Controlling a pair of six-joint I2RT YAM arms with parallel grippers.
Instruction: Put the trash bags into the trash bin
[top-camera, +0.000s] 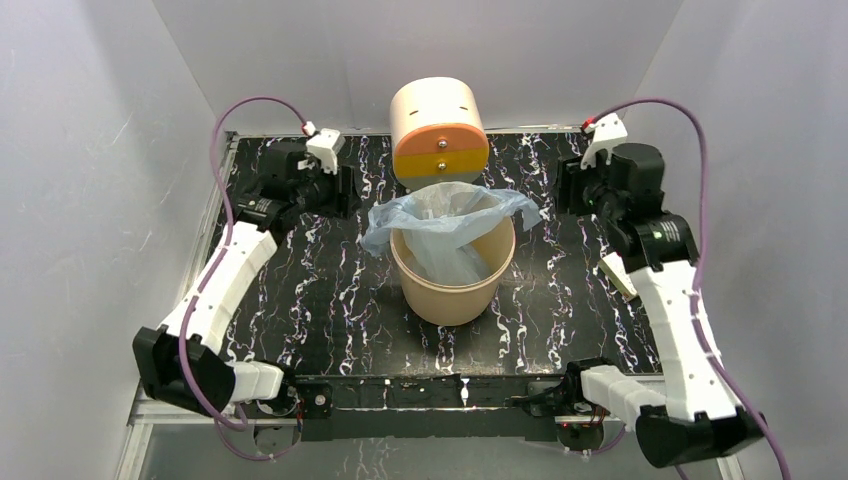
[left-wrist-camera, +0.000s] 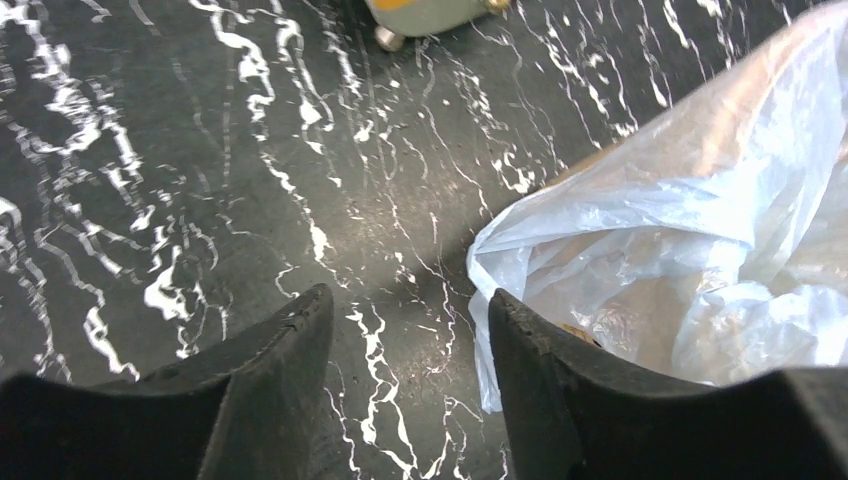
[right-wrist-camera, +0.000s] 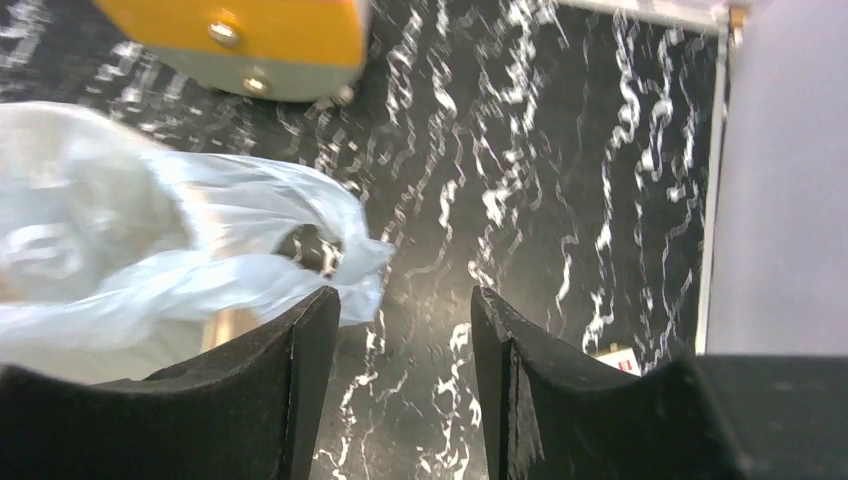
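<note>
The pale-blue translucent trash bag hangs inside the beige round trash bin at the table's middle, its edges draped over the rim on both sides. In the left wrist view the bag lies to the right of my left gripper, whose jaws stand apart over bare table. My left gripper sits left of the bin. My right gripper is to the bin's right. Its wrist view shows the bag's corner left of the open right gripper. Neither holds anything.
A cream cylinder with an orange-yellow front and knobs lies just behind the bin. The black marbled table is bounded by white walls on three sides. A small cream-white block lies on the table near the right wall.
</note>
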